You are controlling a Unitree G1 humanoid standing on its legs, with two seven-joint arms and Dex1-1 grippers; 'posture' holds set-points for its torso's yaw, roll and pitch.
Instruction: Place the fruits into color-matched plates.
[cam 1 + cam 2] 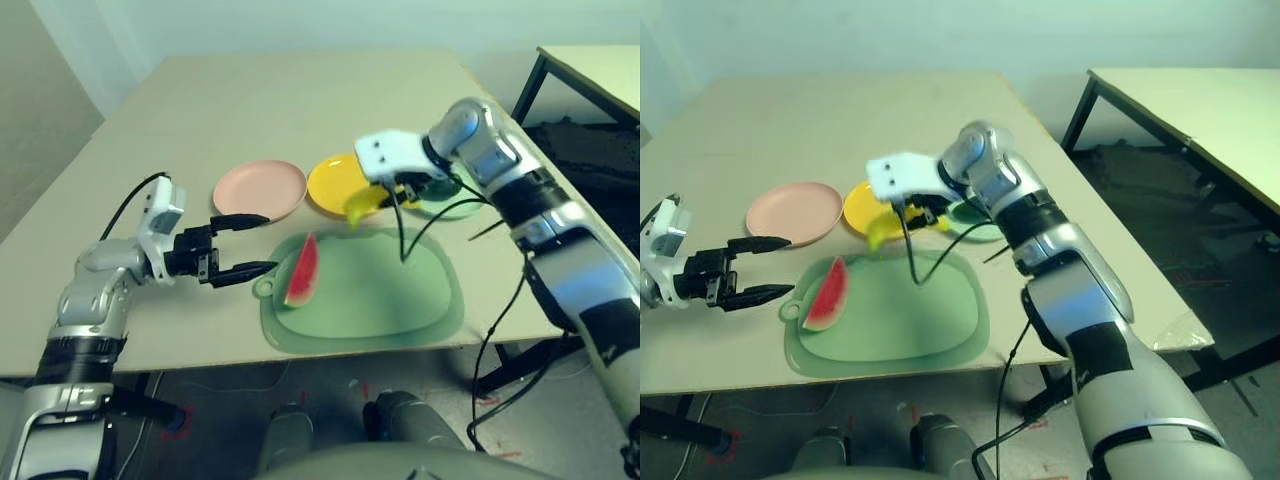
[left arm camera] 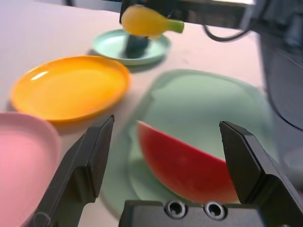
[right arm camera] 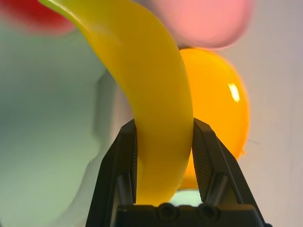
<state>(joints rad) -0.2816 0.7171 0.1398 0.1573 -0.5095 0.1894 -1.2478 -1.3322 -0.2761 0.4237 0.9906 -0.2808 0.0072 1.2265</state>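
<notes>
The right gripper [image 3: 163, 142] was clamped on the banana [image 3: 151, 90], holding it in the air near the yellow plate [image 1: 340, 185], at the edge nearest the green mat [image 1: 390, 300]. That put the banana step in hand; the next move likely called for carrying it over the yellow plate and letting go. The left gripper [image 1: 245, 245] hung spread apart beside the watermelon wedge [image 1: 302, 272], which lay on the mat.

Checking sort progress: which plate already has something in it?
The mint green plate, beyond the yellow plate: a dark green avocado sits in it. Yellow and pink plate are bare.
</notes>
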